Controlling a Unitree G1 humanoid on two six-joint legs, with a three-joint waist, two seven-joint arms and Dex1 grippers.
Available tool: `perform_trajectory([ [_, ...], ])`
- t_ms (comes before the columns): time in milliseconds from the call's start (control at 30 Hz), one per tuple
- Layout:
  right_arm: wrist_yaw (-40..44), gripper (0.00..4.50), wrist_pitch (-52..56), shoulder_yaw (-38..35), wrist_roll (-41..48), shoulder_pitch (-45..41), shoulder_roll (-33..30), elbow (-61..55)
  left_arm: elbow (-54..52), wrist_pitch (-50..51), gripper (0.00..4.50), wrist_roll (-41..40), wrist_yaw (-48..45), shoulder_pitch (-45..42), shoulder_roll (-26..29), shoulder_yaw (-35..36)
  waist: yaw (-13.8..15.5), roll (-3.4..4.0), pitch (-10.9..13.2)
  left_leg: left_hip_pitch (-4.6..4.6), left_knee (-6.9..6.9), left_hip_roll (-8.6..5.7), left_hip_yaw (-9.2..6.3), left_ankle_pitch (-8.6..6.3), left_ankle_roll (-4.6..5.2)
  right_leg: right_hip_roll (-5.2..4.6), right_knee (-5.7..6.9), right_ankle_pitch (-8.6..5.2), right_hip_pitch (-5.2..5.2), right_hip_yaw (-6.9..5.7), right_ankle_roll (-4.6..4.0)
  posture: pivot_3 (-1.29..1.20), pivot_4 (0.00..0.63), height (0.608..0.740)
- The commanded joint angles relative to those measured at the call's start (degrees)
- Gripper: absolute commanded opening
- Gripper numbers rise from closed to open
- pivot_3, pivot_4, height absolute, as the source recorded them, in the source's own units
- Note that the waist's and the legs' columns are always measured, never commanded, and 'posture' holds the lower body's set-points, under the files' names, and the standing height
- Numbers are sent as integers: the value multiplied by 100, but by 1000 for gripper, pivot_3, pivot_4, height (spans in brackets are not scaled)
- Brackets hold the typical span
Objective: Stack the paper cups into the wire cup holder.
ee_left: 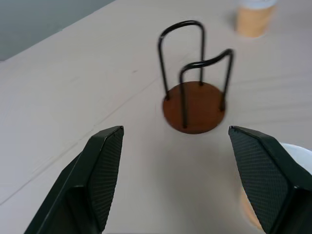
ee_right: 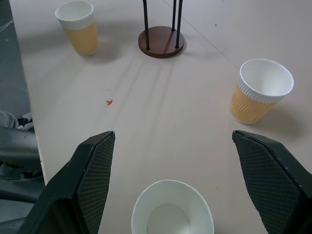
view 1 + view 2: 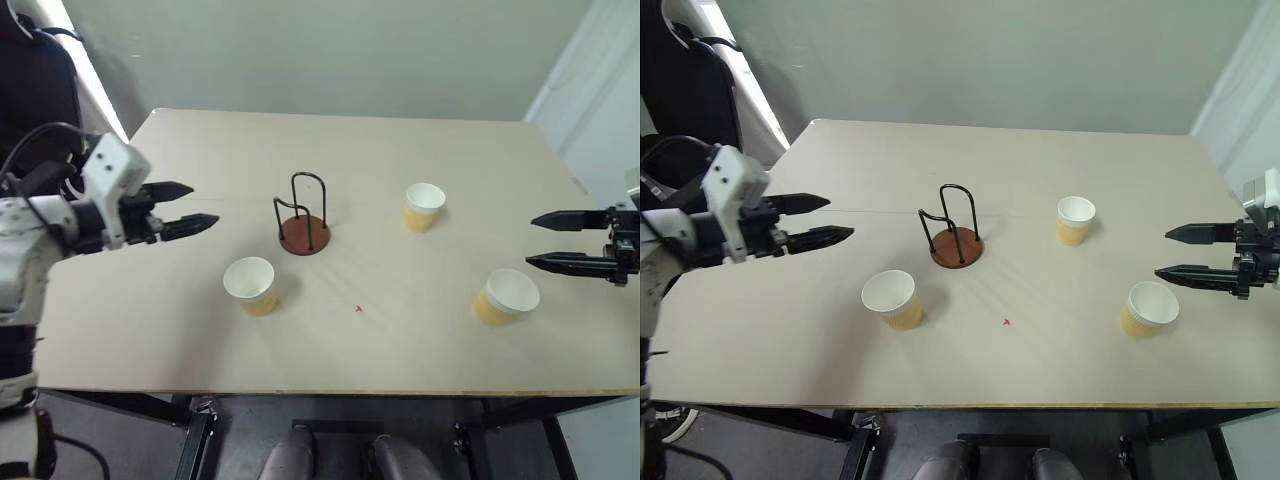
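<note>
Wire cup holder (image 3: 304, 222) mid-table (image 3: 420, 340), three paper cups (image 3: 251, 285) upright around it, left gripper (image 3: 187, 207) and right gripper (image 3: 556, 241) both spread wide, empty, over opposite side edges

This looks like a robot test room or lab: a plain beige table (image 3: 400, 340) on black metal legs stands against bare pale walls (image 3: 330, 50), with a white door or panel (image 3: 600, 90) at two o'clock and a black chair (image 3: 35, 80) at ten o'clock.
</note>
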Motion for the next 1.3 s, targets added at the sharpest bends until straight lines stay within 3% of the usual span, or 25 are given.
perform_trajectory([
  [33,-87,3863,23,-303,117,33,-84,-196,72,265,3676,633,753,-542,-437,-535,7,1,1,-2,6,-1,2,2,3,-1,-1,3,0,1,3,0,150,740],
  [167,-132,3863,89,-466,169,186,-125,-311,29,358,3676,1060,1058,-422,-869,-1052,-23,-2,2,-2,11,0,14,0,5,-1,-19,16,4,6,11,0,150,740],
  [367,38,3863,499,-953,758,295,-171,-795,135,346,3676,1180,1241,-423,-1202,-1019,-44,-7,6,-5,14,2,27,35,-54,4,-23,7,-1,11,27,0,150,740],
  [567,-98,3863,572,-951,789,349,-146,-929,379,261,3676,1271,1339,-608,-1623,-1134,1,-8,7,-8,41,-2,28,23,-34,4,-25,-6,17,24,51,0,150,740],
  [667,-133,3863,573,-915,769,352,-143,-933,693,113,3676,1389,1466,-764,-1904,-1138,23,-8,7,-11,67,-4,27,-5,13,4,-23,-2,24,27,60,0,150,740],
  [1067,-214,3863,628,-1015,795,449,-171,-1060,2257,-757,3676,1739,1645,-1554,-2793,-1217,26,-11,8,-12,76,-15,29,-2,33,4,-24,19,30,43,94,0,150,740],
  [1167,-226,3910,697,-1244,827,673,-186,-1206,2514,-941,3101,1836,1631,-1683,-2871,-1228,27,-11,9,-12,77,-16,32,-1,33,4,-24,19,30,48,98,0,150,740],
  [1300,-263,3910,768,-1476,870,898,-177,-1358,2637,-1054,1654,1929,1573,-1713,-2899,-1240,28,-12,9,-13,77,-18,47,1,31,3,-25,13,29,59,108,0,150,740],
])
